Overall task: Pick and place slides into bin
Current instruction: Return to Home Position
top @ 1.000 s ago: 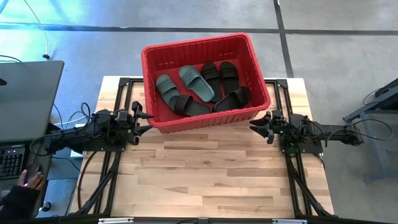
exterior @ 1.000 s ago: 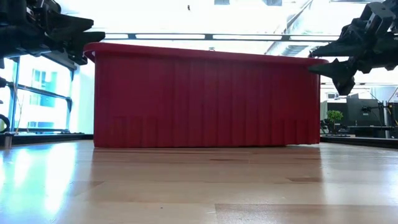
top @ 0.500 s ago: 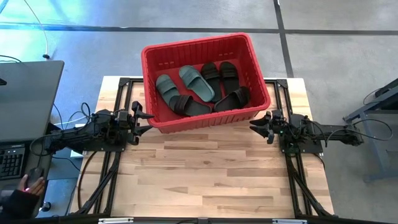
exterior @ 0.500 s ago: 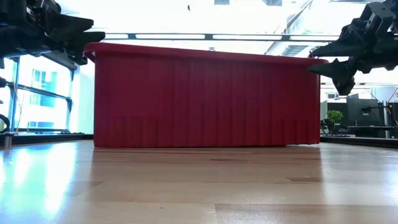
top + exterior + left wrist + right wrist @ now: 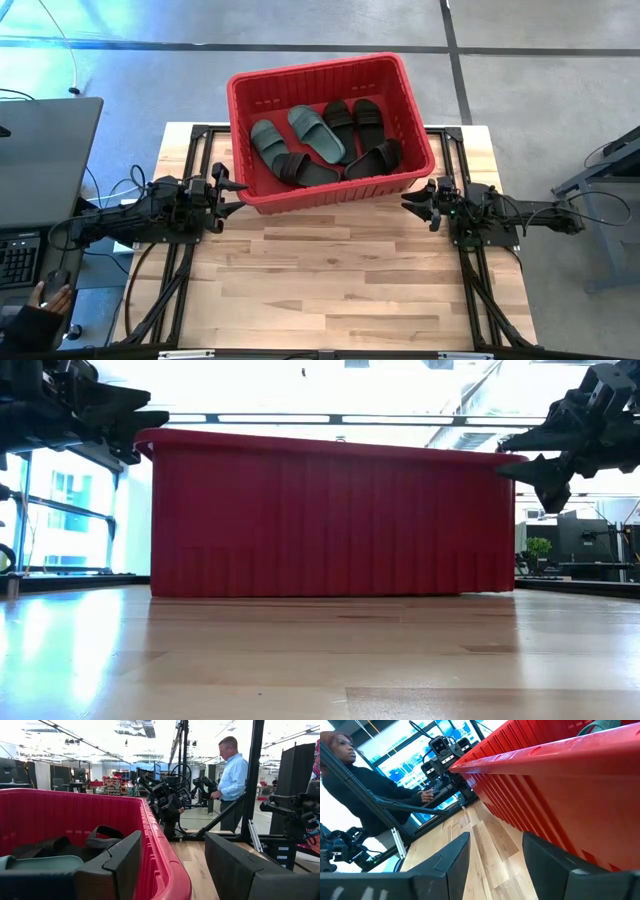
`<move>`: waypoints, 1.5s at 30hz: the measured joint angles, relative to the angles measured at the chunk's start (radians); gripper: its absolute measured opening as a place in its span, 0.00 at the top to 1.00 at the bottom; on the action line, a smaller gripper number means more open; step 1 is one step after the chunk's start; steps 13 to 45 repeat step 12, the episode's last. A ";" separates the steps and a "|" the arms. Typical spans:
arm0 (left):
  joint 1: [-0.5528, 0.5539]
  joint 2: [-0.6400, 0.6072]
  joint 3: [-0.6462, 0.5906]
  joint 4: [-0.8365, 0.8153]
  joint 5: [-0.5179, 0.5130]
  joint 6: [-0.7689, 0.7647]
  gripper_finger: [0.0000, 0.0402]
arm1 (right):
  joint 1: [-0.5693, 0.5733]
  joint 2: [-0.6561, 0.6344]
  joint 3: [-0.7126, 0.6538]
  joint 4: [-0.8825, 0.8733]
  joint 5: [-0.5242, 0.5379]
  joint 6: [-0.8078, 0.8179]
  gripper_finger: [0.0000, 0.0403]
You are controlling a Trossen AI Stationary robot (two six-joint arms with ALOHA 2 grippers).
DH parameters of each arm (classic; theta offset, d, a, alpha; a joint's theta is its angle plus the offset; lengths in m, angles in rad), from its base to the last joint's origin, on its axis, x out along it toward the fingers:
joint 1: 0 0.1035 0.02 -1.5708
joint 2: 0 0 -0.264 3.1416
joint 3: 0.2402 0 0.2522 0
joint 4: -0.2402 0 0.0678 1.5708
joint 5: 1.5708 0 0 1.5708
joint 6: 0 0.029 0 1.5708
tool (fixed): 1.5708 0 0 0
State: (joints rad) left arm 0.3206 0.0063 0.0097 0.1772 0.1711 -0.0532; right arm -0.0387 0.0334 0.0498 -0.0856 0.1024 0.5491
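High view: slides (image 5: pixel 318 133) lie inside red bin (image 5: pixel 315 68)

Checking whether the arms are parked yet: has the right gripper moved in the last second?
No. In the high view the right gripper sits at the same spot off the red bin's near right corner, open and empty.

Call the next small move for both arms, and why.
Probably nothing beyond easing both arms back to home. The slides in view all lie inside the bin, none shows on the table, and the left pincer and right pincer sit open and empty beside the bin's near corners.
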 joint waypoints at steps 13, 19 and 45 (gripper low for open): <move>0.000 0.000 0.000 0.000 0.000 0.000 0.50 | 0.000 0.000 0.000 0.000 0.000 0.000 0.57; 0.000 0.000 0.000 0.000 0.000 0.000 0.50 | 0.000 0.000 0.000 0.000 0.000 0.000 0.57; 0.000 0.000 0.000 0.000 0.000 0.000 0.50 | 0.000 0.000 0.000 0.000 0.000 0.000 0.57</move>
